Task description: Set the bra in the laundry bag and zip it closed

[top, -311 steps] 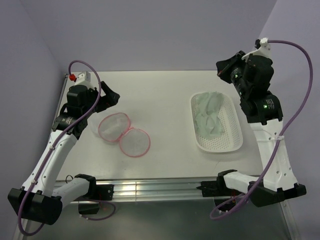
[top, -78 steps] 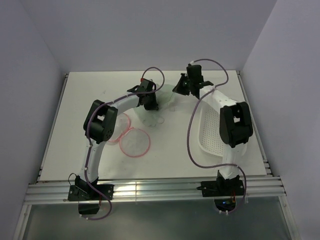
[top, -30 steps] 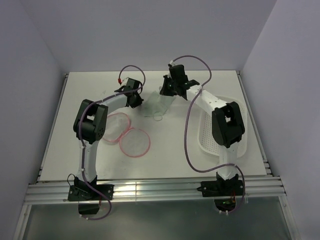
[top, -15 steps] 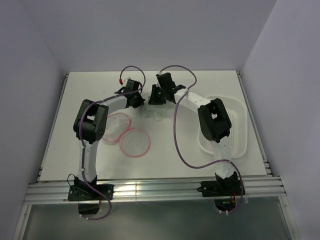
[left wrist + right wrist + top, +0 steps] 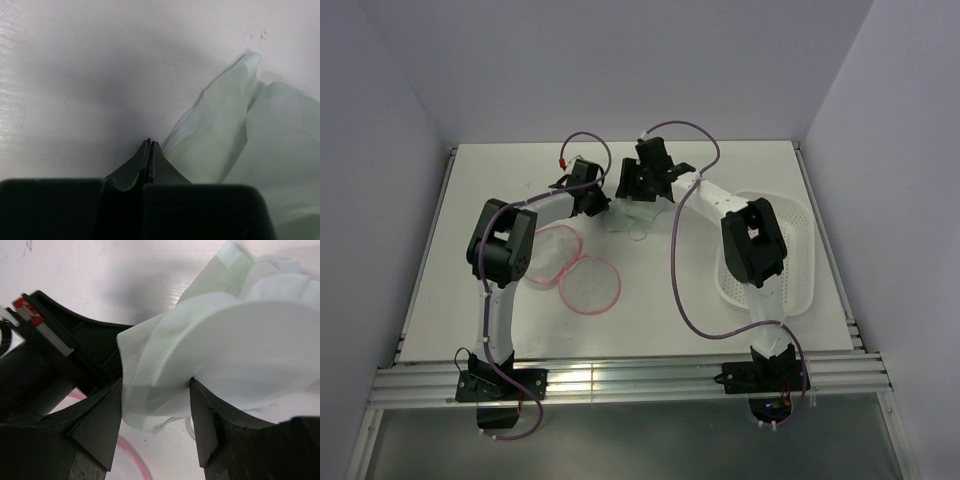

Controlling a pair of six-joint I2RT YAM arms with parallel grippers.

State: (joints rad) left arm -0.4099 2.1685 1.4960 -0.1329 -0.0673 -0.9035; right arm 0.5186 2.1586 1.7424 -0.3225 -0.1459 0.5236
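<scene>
1. The laundry bag (image 5: pixel 570 268) lies open left of centre in the overhead view. Its two pink-rimmed mesh discs sit side by side, and the left arm (image 5: pixel 505 245) crosses over the upper-left one. It is below and to the left of both tools, apart from the garment.
2. The left tool (image 5: pixel 148 144) reaches to the upper centre of the overhead view with its fingers pressed tight together on an edge of the bra (image 5: pixel 260 150). The sheer mint fabric fans out from the right side of the tip toward the lower right of the wrist view. It is lifted slightly, with a shadow on the worktop (image 5: pixel 75 75) behind it.
3. The bra lies bunched between the two tools, outside the bag, with a thin strap loop trailing toward the lower edge of the overhead view.
4. The right tool (image 5: pixel 152 425) stands just right of the left one. Its fingers (image 5: pixel 97 430) are spread apart, and a pale rounded cup of the bra fills the gap between them. The black body of the left tool shows close by at the left of this wrist view.
5. One second earlier the right tool was closed on the bra and the fabric hung stretched between the two tools. Now those fingers have parted and the fabric has slumped lower. Ten seconds earlier the bra lay in the basket, and the bag has not moved since.
6. The white perforated basket (image 5: pixel 802 250) sits at the right of the overhead view, partly hidden by the right arm (image 5: pixel 752 245). Purple cables (image 5: pixel 678 270) loop over the worktop near both arms.
</scene>
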